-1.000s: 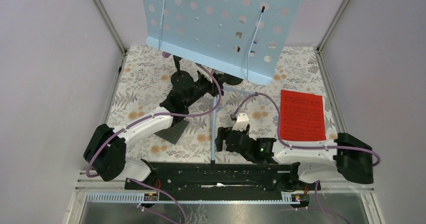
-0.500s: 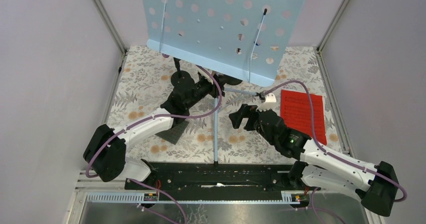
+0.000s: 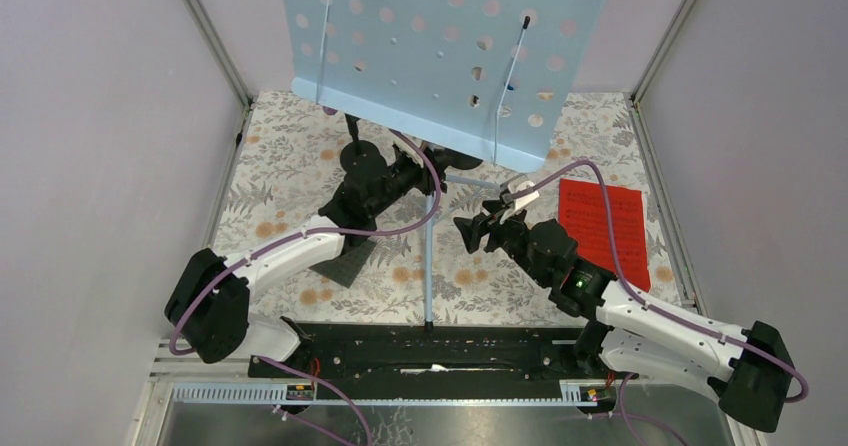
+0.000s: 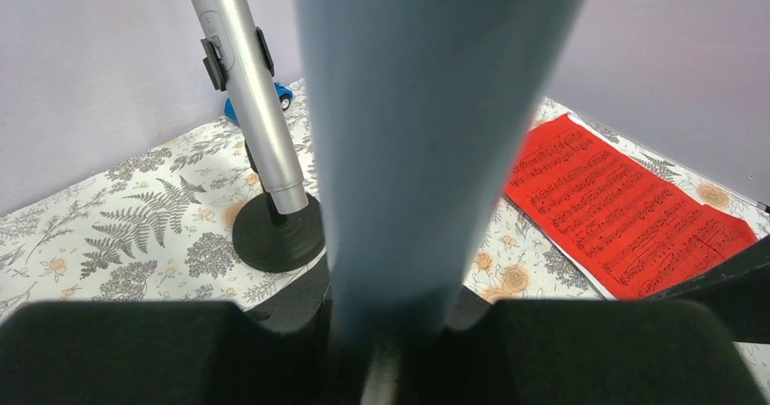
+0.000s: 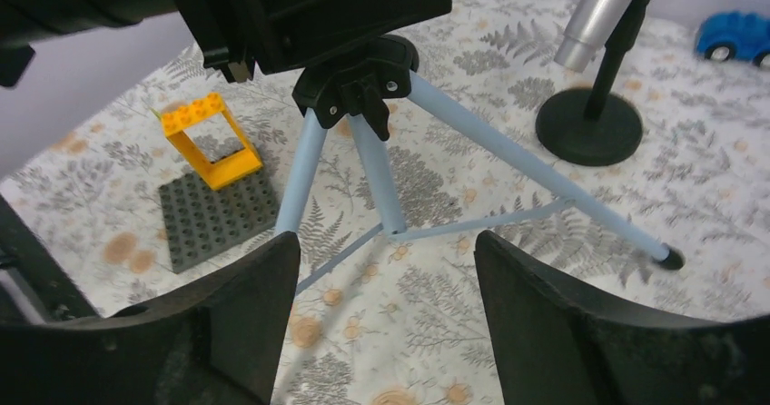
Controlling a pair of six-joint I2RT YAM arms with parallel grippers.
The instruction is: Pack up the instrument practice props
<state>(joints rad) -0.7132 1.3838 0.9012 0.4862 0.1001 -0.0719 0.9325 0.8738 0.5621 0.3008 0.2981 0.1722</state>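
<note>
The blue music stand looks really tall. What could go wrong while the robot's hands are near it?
1. The sheet-music holder looks top-heavy, and only the left gripper is clamped on its pole. If the open right gripper nudges a tripod leg, the holder might tip.
2. The silver microphone stands upright in its black mount, close to that leg. A swinging leg could knock it over.

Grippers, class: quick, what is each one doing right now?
Left gripper: closed on the stand, at its pole.
Right gripper: open, holding nothing.
</note>
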